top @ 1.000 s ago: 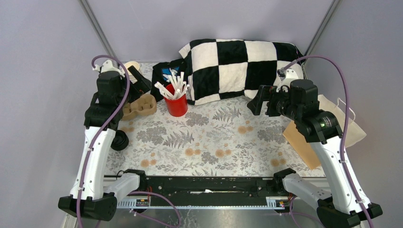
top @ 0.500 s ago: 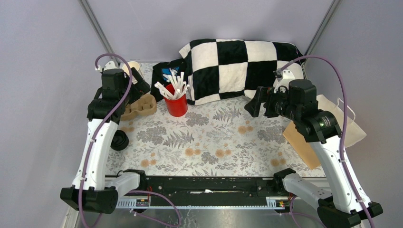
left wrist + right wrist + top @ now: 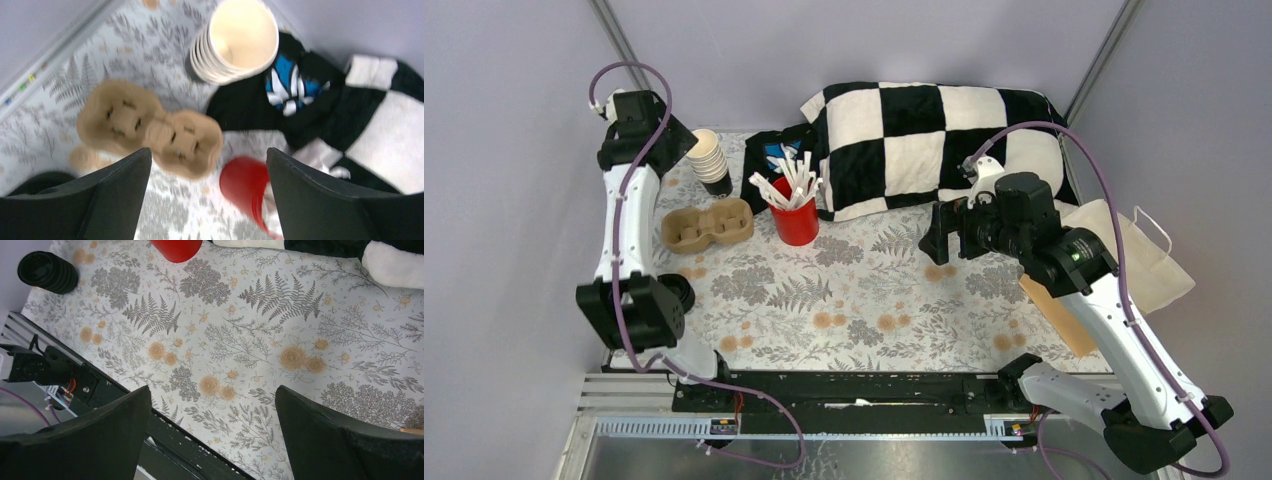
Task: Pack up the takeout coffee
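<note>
No dark cup with a black lid shows plainly. A dark base (image 3: 718,186) sits under the stack of pale beige cups (image 3: 707,157), which also shows in the left wrist view (image 3: 240,40). A black ribbed stack (image 3: 47,272) stands at the table's left edge (image 3: 680,294). My left gripper (image 3: 672,150) is raised high at the back left. It is open and empty (image 3: 208,152), above the brown two-hole cup carrier (image 3: 150,127). My right gripper (image 3: 939,235) is open and empty (image 3: 212,390), hovering over the flowered table cover.
A red cup of white sticks (image 3: 794,215) stands right of the carrier (image 3: 707,222). A checkered pillow (image 3: 924,140) and a black-and-blue packet (image 3: 769,155) lie at the back. A brown paper bag (image 3: 1059,310) and a white tote (image 3: 1139,265) lie at the right edge.
My left arm has swung back, so its gripper now sits high at the back left above the carrier and cups. My right gripper has drifted a little left.
</note>
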Tool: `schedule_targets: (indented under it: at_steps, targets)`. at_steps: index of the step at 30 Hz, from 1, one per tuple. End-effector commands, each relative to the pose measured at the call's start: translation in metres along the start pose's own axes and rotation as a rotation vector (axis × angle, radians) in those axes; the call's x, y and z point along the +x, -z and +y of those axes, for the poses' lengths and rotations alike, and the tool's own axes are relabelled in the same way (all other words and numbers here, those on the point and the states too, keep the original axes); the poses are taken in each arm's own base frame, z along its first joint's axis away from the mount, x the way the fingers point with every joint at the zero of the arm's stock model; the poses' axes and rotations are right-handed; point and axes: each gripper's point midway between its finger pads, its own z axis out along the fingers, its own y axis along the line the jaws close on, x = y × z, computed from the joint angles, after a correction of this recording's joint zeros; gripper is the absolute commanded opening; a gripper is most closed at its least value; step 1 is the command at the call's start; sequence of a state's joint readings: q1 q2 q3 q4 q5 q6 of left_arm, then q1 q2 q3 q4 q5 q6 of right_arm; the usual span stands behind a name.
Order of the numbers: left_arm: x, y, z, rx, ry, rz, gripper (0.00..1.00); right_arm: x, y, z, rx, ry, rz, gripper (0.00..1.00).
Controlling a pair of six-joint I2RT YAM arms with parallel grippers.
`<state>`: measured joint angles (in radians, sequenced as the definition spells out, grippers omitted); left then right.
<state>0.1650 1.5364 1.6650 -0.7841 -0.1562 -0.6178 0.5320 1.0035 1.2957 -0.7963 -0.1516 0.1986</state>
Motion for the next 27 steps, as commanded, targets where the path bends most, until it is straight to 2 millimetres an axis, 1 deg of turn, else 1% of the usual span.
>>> schedule_targets:
  at_steps: [1,4,6,7,8,10,15,21,24,27]
  targets:
    - [-0.024,-0.034,-0.014,0.011,0.001,-0.047,0.73,-0.005,-0.005,-0.008,0.046,0.061,-0.016,1.0]
    - [-0.023,-0.059,-0.018,0.007,-0.005,-0.045,0.65,-0.007,-0.008,-0.014,0.081,0.091,-0.015,1.0]
    - [-0.025,-0.072,-0.019,-0.002,-0.015,-0.051,0.6,-0.008,-0.011,-0.017,0.103,0.109,-0.011,1.0]
    - [-0.028,-0.076,-0.021,0.0,-0.021,-0.059,0.57,-0.009,-0.011,-0.018,0.109,0.118,-0.01,1.0]
    - [-0.03,-0.08,-0.022,-0.003,-0.027,-0.062,0.52,-0.009,-0.012,-0.018,0.111,0.131,-0.007,1.0]
    - [-0.032,-0.086,-0.02,-0.024,-0.034,-0.063,0.43,-0.01,-0.013,-0.02,0.129,0.146,-0.008,1.0]
    - [-0.032,-0.095,-0.017,-0.052,-0.036,-0.061,0.37,-0.011,-0.017,-0.024,0.152,0.163,-0.004,1.0]
    - [-0.034,-0.104,-0.016,-0.072,-0.048,-0.059,0.36,-0.012,-0.02,-0.023,0.151,0.166,-0.003,1.0]
    - [-0.032,-0.11,-0.016,-0.081,-0.06,-0.045,0.34,-0.012,-0.021,-0.023,0.152,0.166,-0.001,1.0]
    - [-0.03,-0.114,-0.013,-0.102,-0.059,-0.036,0.34,-0.014,-0.021,-0.023,0.15,0.166,-0.002,1.0]
